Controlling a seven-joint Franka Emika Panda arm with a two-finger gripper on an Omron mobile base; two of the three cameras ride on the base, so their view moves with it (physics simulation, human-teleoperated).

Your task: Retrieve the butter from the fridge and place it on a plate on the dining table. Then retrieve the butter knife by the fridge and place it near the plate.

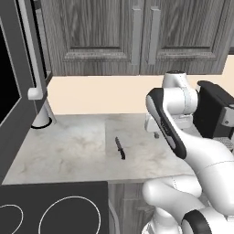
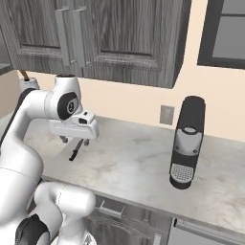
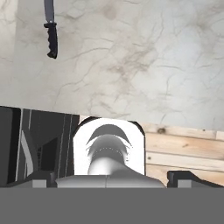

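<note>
The butter knife lay flat on the marble counter beside the fridge, well apart from anything else, its long axis running roughly from the counter's front edge toward the back wall, with the dark handle at the near end in the left base view. The gripper hung above the counter to the right of the knife, close to it but not over it; in the hand view the knife sat far up in the top left corner, well off the line between the finger tips. The jaws stood wide apart and held nothing. Judging from this, the hand would need to shift sideways toward the fridge until the knife lay between the fingers, with no turn needed for the jaws to close across the slim handle rather than along it.
</note>
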